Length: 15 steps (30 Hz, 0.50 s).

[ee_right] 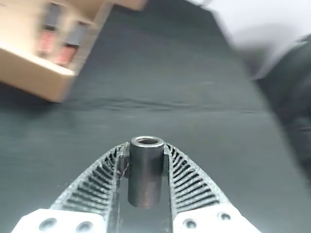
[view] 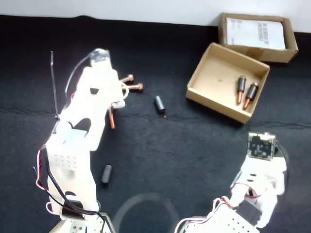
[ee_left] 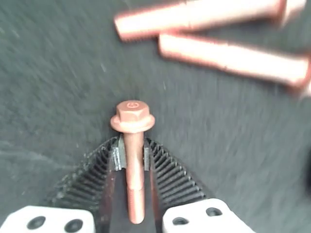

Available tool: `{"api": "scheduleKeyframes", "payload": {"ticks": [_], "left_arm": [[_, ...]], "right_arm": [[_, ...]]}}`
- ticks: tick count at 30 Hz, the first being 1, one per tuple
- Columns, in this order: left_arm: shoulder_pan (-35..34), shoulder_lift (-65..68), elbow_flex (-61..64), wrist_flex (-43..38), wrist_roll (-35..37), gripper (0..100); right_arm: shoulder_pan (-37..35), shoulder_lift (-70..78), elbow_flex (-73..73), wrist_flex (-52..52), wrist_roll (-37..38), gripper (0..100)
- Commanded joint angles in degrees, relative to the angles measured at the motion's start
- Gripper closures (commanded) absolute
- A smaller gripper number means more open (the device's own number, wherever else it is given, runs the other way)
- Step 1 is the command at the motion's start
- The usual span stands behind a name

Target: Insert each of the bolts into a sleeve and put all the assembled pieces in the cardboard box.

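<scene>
Gripping one copper bolt (ee_left: 132, 119) by its shank, head out past the fingertips, the left tool (ee_left: 131, 145) hangs over the dark desk (view: 194, 160) just beside two loose bolts (view: 132, 82); I judge the lengthwise grip is meant to keep the bolt straight for mating. Mid-desk, two bare sleeves (view: 159, 104) (view: 106, 173) lie well apart awaiting bolts, and the cardboard box (view: 214, 104) further right holds two assembled pieces (view: 246, 91) side by side. The right tool (ee_right: 146, 145) is clamped on a third sleeve (ee_right: 146, 170), open bore facing outward, probably presented as the receiver.
</scene>
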Motion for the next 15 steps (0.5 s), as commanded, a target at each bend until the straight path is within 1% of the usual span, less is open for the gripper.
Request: {"api": "scheduleKeyframes", "payload": {"ticks": [1, 3, 6, 8, 12, 14, 15], "left_arm": [[3.5, -1.8, 0.3, 5.8, -2.8, 99], [4.2, -3.7, 0.3, 7.6, -3.6, 99], [4.3, -7.5, 0.4, 8.0, -3.6, 99], [4.2, -10.4, 0.6, 7.8, -4.3, 99], [4.2, -15.7, 0.7, 7.7, -5.2, 99], [4.3, -17.5, 0.7, 7.6, -5.2, 99], [4.4, -18.1, 0.7, 7.6, -5.2, 99]], "right_arm": [[-7.3, -1.5, 7.3, 2.7, -4.7, 99.1], [-11.6, -1.5, 7.3, 4.6, -6.5, 99.1], [-16.7, -1.5, 7.3, 7.6, -11.3, 99.1], [-19.6, -1.5, 7.3, 9.5, -15.9, 99.1], [-25.7, -1.5, 7.3, 10.1, -28.4, 99.1], [-28.8, -1.5, 7.3, 10.0, -32.1, 99.1], [-30.2, -1.5, 7.3, 10.0, -32.5, 99.1]]}}
